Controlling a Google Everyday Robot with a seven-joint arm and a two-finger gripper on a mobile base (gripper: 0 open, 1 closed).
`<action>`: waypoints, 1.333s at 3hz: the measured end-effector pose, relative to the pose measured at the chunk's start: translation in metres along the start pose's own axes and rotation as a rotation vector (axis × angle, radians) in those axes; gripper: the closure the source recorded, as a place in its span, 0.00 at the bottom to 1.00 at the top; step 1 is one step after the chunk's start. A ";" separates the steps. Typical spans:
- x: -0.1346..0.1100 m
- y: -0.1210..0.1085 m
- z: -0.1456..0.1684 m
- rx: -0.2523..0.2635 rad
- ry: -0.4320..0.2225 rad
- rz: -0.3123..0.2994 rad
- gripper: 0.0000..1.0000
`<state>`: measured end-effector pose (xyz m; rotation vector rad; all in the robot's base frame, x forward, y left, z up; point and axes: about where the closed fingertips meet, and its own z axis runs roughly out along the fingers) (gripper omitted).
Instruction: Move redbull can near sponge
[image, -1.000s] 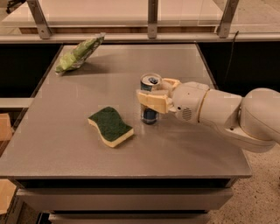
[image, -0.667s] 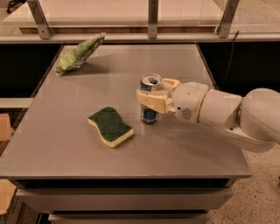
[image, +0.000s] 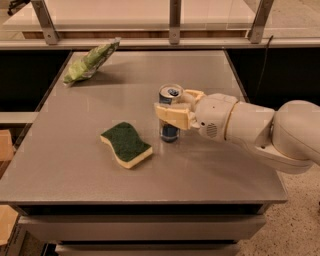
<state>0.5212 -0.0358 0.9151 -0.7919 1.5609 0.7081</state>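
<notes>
The redbull can (image: 170, 133), blue and silver with a silver top, stands upright on the grey table (image: 75, 170) near its middle. My gripper (image: 172, 103) reaches in from the right and is opening around the can's upper half, one cream finger (image: 172, 115) across its front and the other behind it. The sponge (image: 126, 144), dark green over pale yellow foam, lies flat on the table just left of the can, a short gap apart.
A light green snack bag (image: 90, 62) lies at the table's far left corner. A shelf with metal posts (image: 174, 20) runs along the back. My white arm (image: 260, 130) covers the table's right side.
</notes>
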 end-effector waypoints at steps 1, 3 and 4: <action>-0.001 0.002 0.001 -0.003 0.000 -0.002 0.37; -0.003 0.005 0.004 -0.010 0.001 -0.007 0.00; -0.003 0.005 0.004 -0.010 0.001 -0.007 0.00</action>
